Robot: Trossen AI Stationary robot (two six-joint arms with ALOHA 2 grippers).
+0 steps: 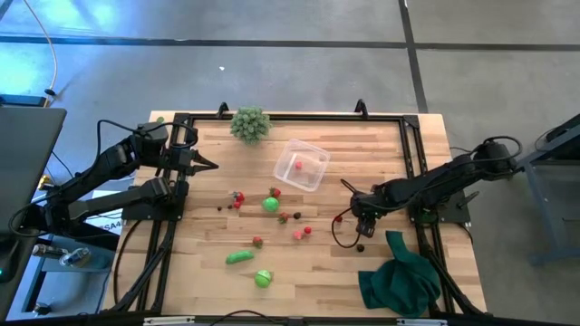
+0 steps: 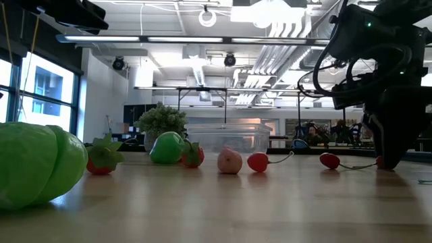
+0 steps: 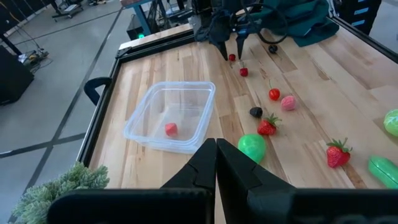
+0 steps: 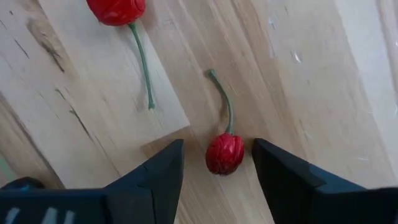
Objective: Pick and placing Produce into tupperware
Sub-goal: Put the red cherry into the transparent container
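My right gripper [image 4: 217,163] points down near the table's right side, open, with one finger on either side of a small red cherry [image 4: 225,154] that lies on the wood; a gap shows on both sides. A second cherry [image 4: 116,9] lies close by. More produce is scattered over the middle of the table: red berries [image 1: 303,232], a green round piece [image 1: 270,205], a green oblong one [image 1: 240,258]. The clear tupperware [image 1: 313,177] stands at the far middle with a red piece [image 3: 171,129] in it. My left gripper [image 3: 216,149] waits shut above the table's left side.
A bushy green plant [image 1: 249,123] sits at the far edge. A dark green cloth [image 1: 401,276] lies bunched at the near right corner, just to the near side of my right gripper. A dark berry [image 1: 361,246] lies near it. Black frame rails [image 1: 412,154] border the tabletop.
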